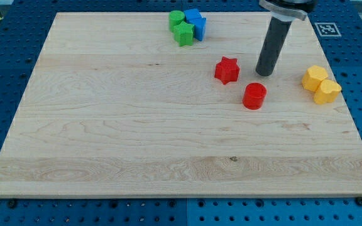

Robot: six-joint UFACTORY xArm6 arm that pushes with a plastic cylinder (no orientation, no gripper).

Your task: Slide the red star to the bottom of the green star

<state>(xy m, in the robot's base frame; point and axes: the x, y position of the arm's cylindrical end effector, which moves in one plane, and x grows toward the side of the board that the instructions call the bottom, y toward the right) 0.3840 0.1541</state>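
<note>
Tip position: my tip (266, 73) stands on the board just beside the red star (227, 69), at its 3 o'clock, apparently not touching. No jaws on this rod, so nothing to open or close. Green star (183, 34) sits at the star's 11 o'clock, in a cluster with a green cylinder (176, 19) and blue blocks (195, 22). Red cylinder (254, 95) lies at the star's 5 o'clock. Best approach, I judge: push toward 10 o'clock through the star's centre, stopping short below the green star so the cluster stays undisturbed.

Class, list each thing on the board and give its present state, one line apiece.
red star: flat, untouched, left of my tip
my tip: on board, touching nothing
red cylinder: upright, alone
green blocks: clustered against blue blocks
yellow blocks: paired, touching
</note>
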